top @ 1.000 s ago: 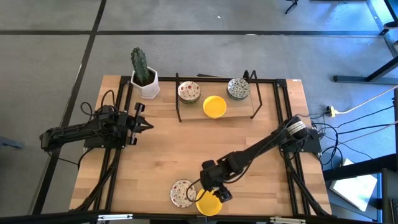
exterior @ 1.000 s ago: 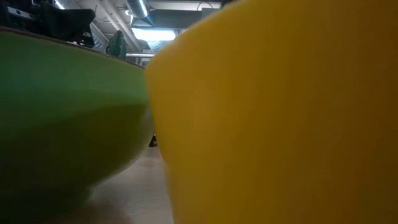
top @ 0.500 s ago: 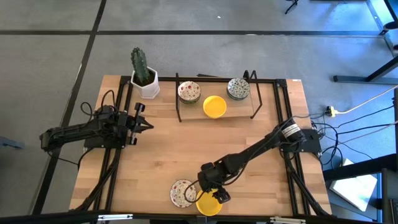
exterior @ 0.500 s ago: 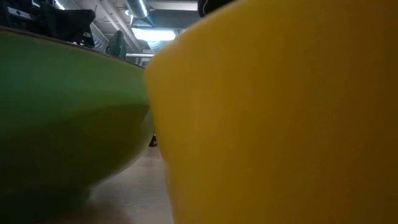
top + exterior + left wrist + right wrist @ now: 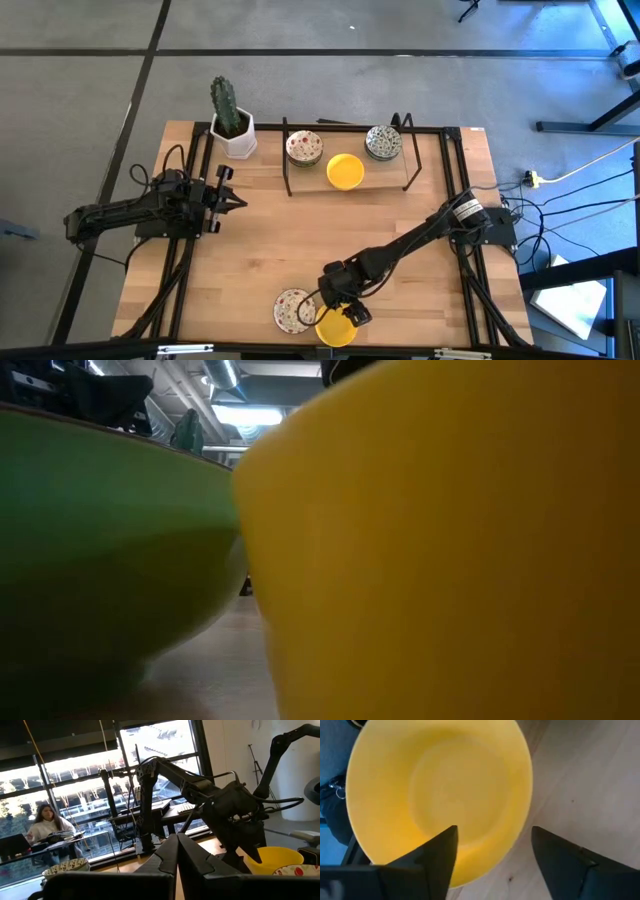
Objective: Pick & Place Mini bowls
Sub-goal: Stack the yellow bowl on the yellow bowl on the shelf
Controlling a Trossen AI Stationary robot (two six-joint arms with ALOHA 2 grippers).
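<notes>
The light wooden tabletop [image 5: 250, 240] carries a black wire rack [image 5: 345, 165] at its far edge, holding a red-speckled white mini bowl [image 5: 304, 148], a plain yellow mini bowl [image 5: 345, 171] and a green-grey patterned mini bowl [image 5: 383, 142]. At the near edge, the right gripper [image 5: 492, 852] spreads wide over the rim of another yellow mini bowl [image 5: 437, 795], beside a red-speckled mini bowl [image 5: 294, 311]. The left gripper [image 5: 232, 197], fingers pressed together, waits at the left.
</notes>
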